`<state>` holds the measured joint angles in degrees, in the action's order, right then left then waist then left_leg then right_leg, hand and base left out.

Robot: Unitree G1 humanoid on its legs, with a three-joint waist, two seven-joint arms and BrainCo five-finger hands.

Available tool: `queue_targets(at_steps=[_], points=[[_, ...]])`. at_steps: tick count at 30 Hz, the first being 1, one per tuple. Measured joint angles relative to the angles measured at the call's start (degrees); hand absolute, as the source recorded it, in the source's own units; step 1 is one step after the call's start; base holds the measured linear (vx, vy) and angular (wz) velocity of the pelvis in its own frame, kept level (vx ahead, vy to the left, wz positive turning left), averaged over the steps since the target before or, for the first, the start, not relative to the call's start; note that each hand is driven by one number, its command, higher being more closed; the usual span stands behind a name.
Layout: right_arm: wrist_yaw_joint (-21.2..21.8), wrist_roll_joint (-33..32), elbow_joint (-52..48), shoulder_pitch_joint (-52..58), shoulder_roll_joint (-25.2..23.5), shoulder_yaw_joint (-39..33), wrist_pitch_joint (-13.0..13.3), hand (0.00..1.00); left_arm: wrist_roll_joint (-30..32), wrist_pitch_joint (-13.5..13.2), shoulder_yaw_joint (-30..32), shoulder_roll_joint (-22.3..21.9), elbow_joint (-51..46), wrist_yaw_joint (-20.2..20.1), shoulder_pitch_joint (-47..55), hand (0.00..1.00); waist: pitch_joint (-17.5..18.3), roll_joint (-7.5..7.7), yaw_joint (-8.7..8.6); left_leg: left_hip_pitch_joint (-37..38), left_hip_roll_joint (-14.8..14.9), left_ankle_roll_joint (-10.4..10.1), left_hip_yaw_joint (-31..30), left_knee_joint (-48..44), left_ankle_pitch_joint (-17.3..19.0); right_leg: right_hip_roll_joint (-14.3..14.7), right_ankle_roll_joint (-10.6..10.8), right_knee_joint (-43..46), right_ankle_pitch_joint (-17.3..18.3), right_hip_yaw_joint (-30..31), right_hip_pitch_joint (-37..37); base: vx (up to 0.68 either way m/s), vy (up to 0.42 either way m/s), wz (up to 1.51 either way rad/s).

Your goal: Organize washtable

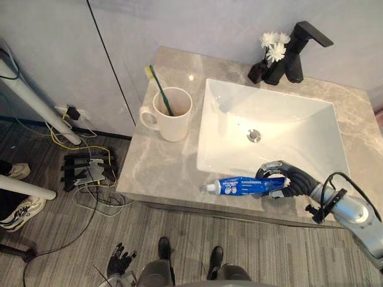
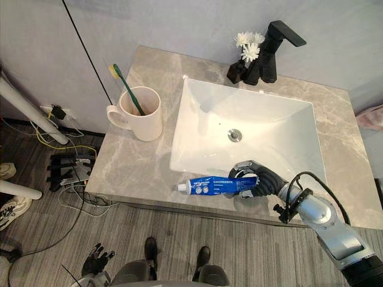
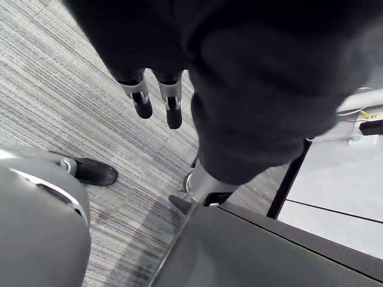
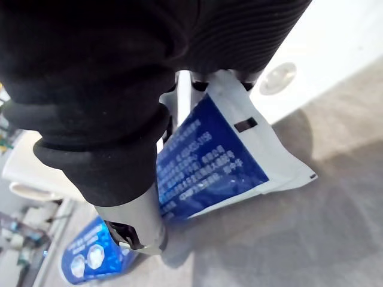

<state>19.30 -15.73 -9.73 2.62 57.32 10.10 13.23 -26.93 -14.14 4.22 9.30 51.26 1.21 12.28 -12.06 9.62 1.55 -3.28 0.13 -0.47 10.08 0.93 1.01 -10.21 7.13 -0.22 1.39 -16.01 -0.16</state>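
Left eye view: 1 blue toothpaste tube (image 1: 242, 186) at the desk's (image 1: 161, 167) front edge beside 1 sink (image 1: 287, 128), the right hand (image 1: 286, 179) curled round its tail; 1 mug (image 1: 173, 116) holds 1 toothbrush (image 1: 160, 89). Left wrist view: the left hand (image 3: 142, 101) hangs relaxed above the floor (image 3: 60, 89). Right wrist view: the tube's print is partly readable.

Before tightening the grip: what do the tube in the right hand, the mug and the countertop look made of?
Toothpaste tube in the right hand: soft plastic or laminate, glossy blue and white, with a flat crimped end. Mug: likely glazed ceramic, thick cream wall, soft sheen. Countertop: polished stone or stone-look slab, grey-beige with pale veins and a light reflection.
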Motion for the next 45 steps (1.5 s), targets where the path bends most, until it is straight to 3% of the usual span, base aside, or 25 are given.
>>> queue_targets(at_steps=[11,17,21,22,26,28,30,33,35,37,39,40,42,43,45], points=[[2.5,-0.4,0.0,-0.2,4.7,1.8,0.5,1.00,0.5,0.2,0.0,0.4,1.1,-0.1,0.3,0.00,0.0,-0.01,-0.50,0.9,-0.1,0.0,-0.2,-0.4,0.0,-0.2,-0.3,-0.1,-1.4,-1.0,1.0,-0.02,0.007,0.00],[3.1,1.2,6.3,2.3,11.0,-6.1,1.7,1.00,0.6,0.5,0.5,0.3,1.2,-1.0,2.8,0.00,0.1,-0.01,-1.52,1.2,-0.2,0.0,0.7,-0.8,-0.1,-0.3,-0.2,0.0,-1.5,-0.9,0.9,-0.07,-0.008,-0.08],[-0.2,3.7,18.1,-0.6,13.1,-13.6,0.5,1.00,0.0,1.4,1.9,-0.3,1.6,-1.0,3.5,0.00,0.4,-0.20,-2.85,1.2,-0.2,0.1,0.9,-0.8,-0.4,-0.3,-0.3,-0.1,-2.2,-0.8,0.9,-0.06,0.003,-0.03],[-1.9,4.6,22.1,-3.3,13.1,-15.7,-0.4,1.00,-0.7,1.4,3.2,-1.0,1.5,-1.0,4.5,0.00,1.0,-0.35,-3.90,1.2,-0.2,0.2,0.9,-0.6,-0.6,-0.3,-0.4,-0.4,-2.6,-0.8,0.8,-0.05,0.013,-0.04],[-5.8,4.5,28.2,-7.8,13.1,-21.8,-1.5,1.00,-2.3,1.7,6.1,-3.4,0.3,-0.9,6.8,0.00,3.5,-1.71,-4.86,1.5,-0.5,0.9,1.3,0.7,-1.4,-0.3,-0.4,-1.5,-3.9,-0.9,0.9,-0.02,0.015,-0.05],[-7.3,1.8,28.5,-10.0,12.8,-27.7,-2.2,1.00,-4.0,1.8,11.9,-7.6,-7.7,0.7,8.8,0.00,4.6,-3.06,-5.28,1.9,-1.2,0.7,1.2,2.0,-1.5,-0.5,-0.4,-1.9,-4.3,-1.2,1.2,-0.03,0.032,0.02],[-9.2,-0.1,27.4,-11.8,11.1,-32.6,-2.4,1.00,-4.7,1.5,18.0,-11.5,-17.5,2.8,9.4,0.00,5.3,-3.66,-4.48,2.7,-1.5,0.6,0.6,4.0,-1.9,-0.6,-0.4,-1.9,-4.2,-1.2,1.0,-0.04,0.019,-0.10],[-14.1,-3.5,19.3,-13.9,4.6,-37.9,-1.5,1.00,-6.2,-0.2,28.8,-11.7,-37.1,7.5,8.3,0.00,6.5,-3.97,-4.11,3.2,-1.9,0.5,-0.5,4.8,-1.9,-0.9,-0.4,-1.8,-2.5,-2.2,1.5,-0.05,-0.023,0.02],[-16.0,-4.5,13.6,-14.0,0.6,-39.2,-0.2,1.00,-6.2,-1.4,34.5,-9.0,-48.4,9.4,5.7,0.00,7.1,-4.84,-4.13,4.1,-2.0,0.3,-1.6,4.8,-2.1,-0.9,-0.2,-1.8,-1.8,-3.3,2.9,0.02,-0.027,0.27],[-16.8,-4.4,7.1,-14.0,-4.9,-37.6,0.5,1.00,-5.9,-2.7,38.7,1.3,-57.4,10.7,0.1,0.00,8.8,-5.97,-3.73,4.6,-2.0,0.6,-3.2,4.5,-2.4,-0.9,0.1,-1.8,-1.6,-5.0,4.3,0.09,-0.025,0.36],[-16.5,-4.4,6.1,-14.3,-5.8,-33.9,0.9,1.00,-5.6,-3.3,38.9,9.7,-59.8,11.0,-4.4,0.00,9.1,-6.40,-3.36,5.0,-2.2,1.1,-4.5,4.4,-2.9,-0.9,0.1,-1.9,-1.6,-6.2,5.4,0.07,-0.023,0.36],[-16.0,-4.4,6.1,-15.3,-6.9,-30.1,0.8,1.00,-4.3,-4.0,36.7,17.2,-62.0,11.2,-9.9,0.00,9.2,-6.39,-2.39,5.3,-2.2,1.2,-5.3,4.4,-3.0,-0.8,0.1,-2.0,-1.6,-7.3,6.1,0.05,-0.022,0.30],[-15.3,-4.4,6.0,-17.5,-8.7,-26.6,0.2,1.00,-3.2,-4.8,32.1,23.0,-64.4,11.1,-16.3,0.00,9.2,-6.37,-1.30,5.4,-2.3,1.4,-5.9,4.4,-3.2,-0.9,0.1,-2.0,-1.6,-7.7,6.7,0.04,-0.009,0.27],[-15.1,-4.3,6.0,-19.6,-10.1,-23.7,-0.1,1.00,-3.0,-5.2,26.7,26.6,-65.4,9.9,-21.1,0.00,9.2,-6.37,-0.51,5.8,-2.4,1.4,-6.3,4.4,-3.3,-1.0,0.1,-1.9,-1.6,-8.0,7.2,0.04,-0.001,0.32],[-14.3,-4.2,5.8,-23.8,-12.2,-19.1,-0.2,1.00,-2.7,-5.2,19.1,30.0,-66.7,7.4,-26.0,0.00,9.2,-6.44,-0.46,6.4,-2.5,1.5,-7.4,4.4,-3.3,-1.1,0.1,-1.8,-1.6,-9.1,8.3,0.03,-0.006,0.30]])
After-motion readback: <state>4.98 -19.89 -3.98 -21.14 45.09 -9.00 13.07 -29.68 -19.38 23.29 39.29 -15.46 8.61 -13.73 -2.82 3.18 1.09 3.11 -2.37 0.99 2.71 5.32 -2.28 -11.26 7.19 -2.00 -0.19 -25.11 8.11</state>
